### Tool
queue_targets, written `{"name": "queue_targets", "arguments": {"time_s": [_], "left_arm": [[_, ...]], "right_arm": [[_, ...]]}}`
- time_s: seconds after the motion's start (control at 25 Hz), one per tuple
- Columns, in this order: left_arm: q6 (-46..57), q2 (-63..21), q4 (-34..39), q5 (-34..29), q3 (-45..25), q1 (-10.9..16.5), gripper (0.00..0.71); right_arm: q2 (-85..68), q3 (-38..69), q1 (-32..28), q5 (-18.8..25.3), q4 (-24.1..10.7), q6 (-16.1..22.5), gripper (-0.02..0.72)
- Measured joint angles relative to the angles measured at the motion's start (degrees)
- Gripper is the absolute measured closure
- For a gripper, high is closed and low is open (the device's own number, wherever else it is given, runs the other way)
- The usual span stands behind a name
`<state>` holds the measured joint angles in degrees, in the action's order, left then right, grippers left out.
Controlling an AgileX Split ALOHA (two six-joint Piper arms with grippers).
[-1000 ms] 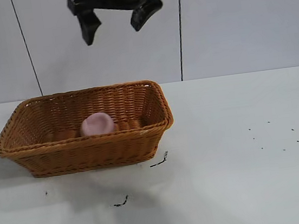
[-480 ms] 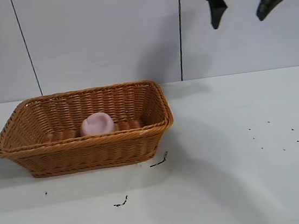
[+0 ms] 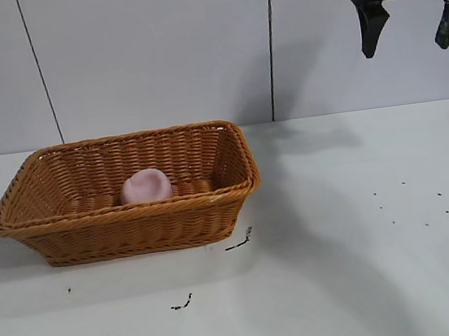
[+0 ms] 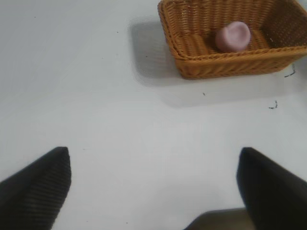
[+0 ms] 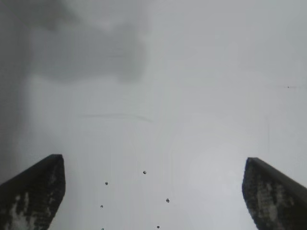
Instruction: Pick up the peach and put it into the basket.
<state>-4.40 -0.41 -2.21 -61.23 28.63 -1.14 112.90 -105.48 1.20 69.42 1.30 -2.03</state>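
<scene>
Wicker, orange-brown and tightly woven, forms the basket [image 3: 126, 194] standing at the left of the white counter [image 3: 356, 242], its braided rim flaring outward. Inside it, on the floor toward the near wall, rests the dusty-pink peach [image 3: 146, 186]; from the exterior view the near wall hides its lower edge. Small dark scraps [image 3: 239, 241] lie on the counter just in front of the basket's right corner, and a scatter of tiny dark specks [image 3: 410, 202] marks the counter farther right; what they are cannot be made out. High at the right, well apart from the basket and above the counter, hangs the right tool [image 3: 409, 26], black, its two fingers spread wide with nothing between them; its upper body is cut off by the frame's top and right edges. The left tool [image 4: 153, 184] shows only in its own wrist view, as two dark fingertips [image 4: 36, 187] set wide apart over bare counter, the basket and peach well beyond them. The left arm itself stays out of the exterior view. No writing, label or brand can be read anywhere.
</scene>
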Motion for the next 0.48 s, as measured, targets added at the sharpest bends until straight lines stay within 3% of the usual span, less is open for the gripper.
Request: {"name": "queue_targets", "arguments": {"time_s": [0.48], "left_arm": [[0.0, 0.0, 0.0, 0.0, 0.0, 0.0, 0.018]], "right_arm": [[-41.48, 44.29, 0.0, 0.16, 0.12, -2.81, 0.014]]}}
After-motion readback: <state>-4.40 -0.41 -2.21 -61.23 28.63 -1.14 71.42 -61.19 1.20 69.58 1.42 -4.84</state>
